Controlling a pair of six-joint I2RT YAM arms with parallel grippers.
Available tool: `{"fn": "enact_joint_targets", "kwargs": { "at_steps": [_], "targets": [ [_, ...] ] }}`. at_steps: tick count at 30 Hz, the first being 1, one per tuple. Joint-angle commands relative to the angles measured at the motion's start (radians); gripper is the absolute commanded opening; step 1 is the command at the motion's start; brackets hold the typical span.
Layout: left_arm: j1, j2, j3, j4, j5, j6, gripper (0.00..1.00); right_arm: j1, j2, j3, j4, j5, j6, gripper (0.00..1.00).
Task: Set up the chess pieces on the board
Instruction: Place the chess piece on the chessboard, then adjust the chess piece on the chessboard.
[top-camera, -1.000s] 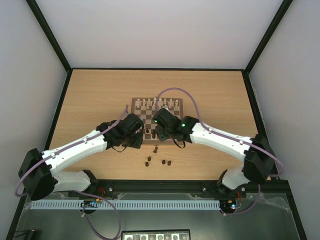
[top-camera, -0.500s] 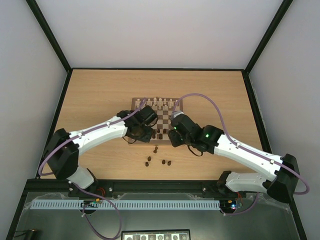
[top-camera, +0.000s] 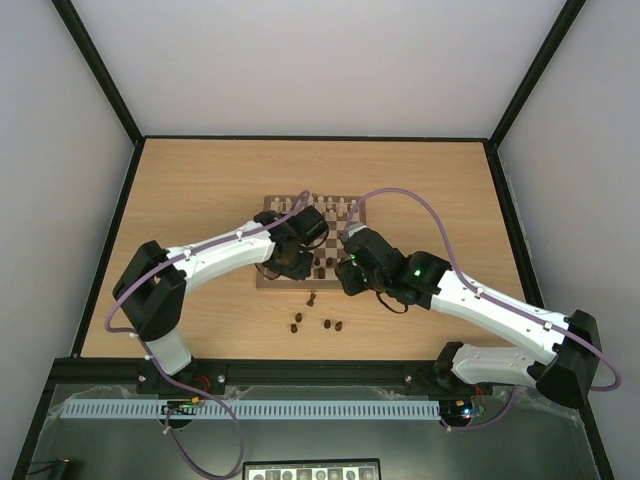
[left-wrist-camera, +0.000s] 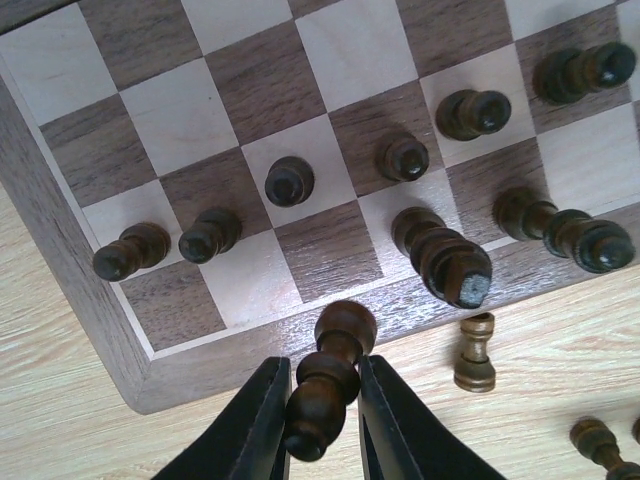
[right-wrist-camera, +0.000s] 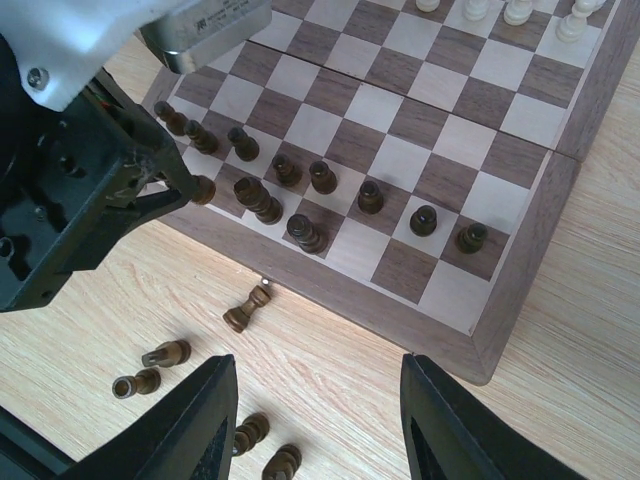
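Observation:
The board (left-wrist-camera: 62, 272) fills the left wrist view, with several dark chess pieces (left-wrist-camera: 289, 181) standing on its two near rows. My left gripper (left-wrist-camera: 320, 370) is shut on a dark brown chess piece (left-wrist-camera: 327, 385), tilted just above the board's near border. In the right wrist view that held piece (right-wrist-camera: 203, 189) hangs by the board's near-left corner. My right gripper (right-wrist-camera: 315, 370) is open and holds nothing, above the board's near-right part. Several loose dark pieces (right-wrist-camera: 246, 308) lie on the table near it.
Cream-white pieces (top-camera: 330, 207) stand along the board's far rows. Loose dark pieces (top-camera: 332, 324) lie scattered in front of the board. Both arms meet over the board's near half, wrists close together. Black frame rails edge the table (top-camera: 180, 190).
My left arm has swung right and further out, to the board's near edge. My right arm has risen and shifted slightly, still over the board's near-right part, then held still.

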Motion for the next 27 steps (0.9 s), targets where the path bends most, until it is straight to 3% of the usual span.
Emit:
{"fn": "enact_joint_targets", "kwargs": {
  "at_steps": [1, 27],
  "targets": [
    [-0.003, 0.02, 0.026, -0.056, -0.017, 0.022, 0.21, -0.005, -0.019, -0.01, -0.029, -0.009, 0.005, 0.46],
    [-0.004, 0.048, 0.046, -0.031, -0.025, 0.029, 0.18, -0.004, -0.007, -0.01, -0.02, -0.02, -0.002, 0.46]
  ]
}}
